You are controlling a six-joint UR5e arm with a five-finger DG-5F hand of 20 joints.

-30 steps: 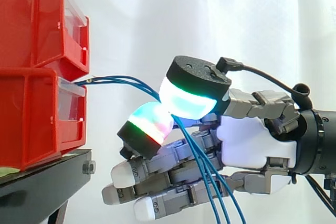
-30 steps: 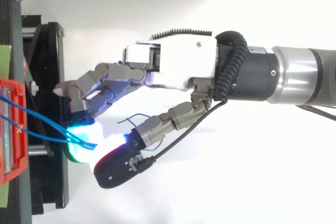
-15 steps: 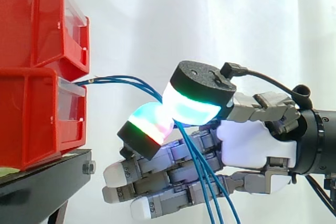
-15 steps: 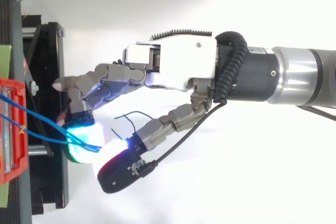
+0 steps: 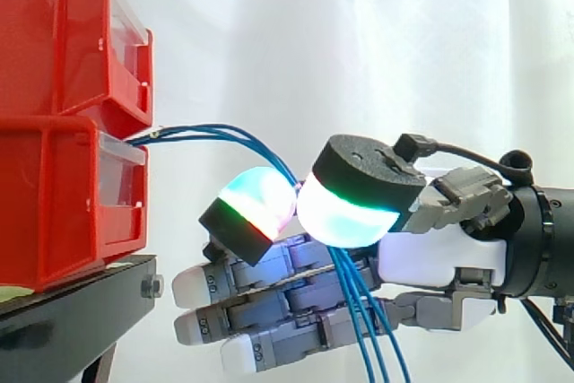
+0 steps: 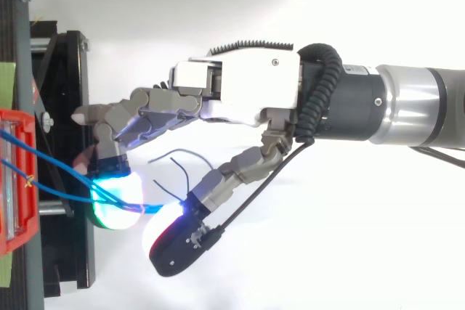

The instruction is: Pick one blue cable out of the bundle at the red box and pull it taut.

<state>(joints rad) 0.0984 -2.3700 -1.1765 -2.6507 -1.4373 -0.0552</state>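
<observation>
Several thin blue cables (image 5: 215, 134) leave the lower red box (image 5: 63, 204) and run right in a loose arc, then drop between the hand's two glowing pads and hang down past the palm. In the top view the cables (image 6: 58, 172) cross from the red box (image 6: 14, 179) to the pads. The hand (image 5: 430, 257) comes in from the right, just right of the box. Its thumb pad (image 5: 350, 199) and one finger pad (image 5: 256, 208) meet around the cables. The other fingers lie nearly straight beneath. I cannot tell how many strands are pinched.
Two red boxes are stacked on a black stand (image 5: 72, 311) at the left, the upper box (image 5: 63, 33) jutting over the lower. A white curtain hangs behind. The stand's black frame (image 6: 73, 107) lies under the fingertips in the top view.
The thumb pad has swung right and lower, away from the box, and presses less closely on the finger pad. The straight fingers have reached slightly further toward the stand. The cables still sag.
</observation>
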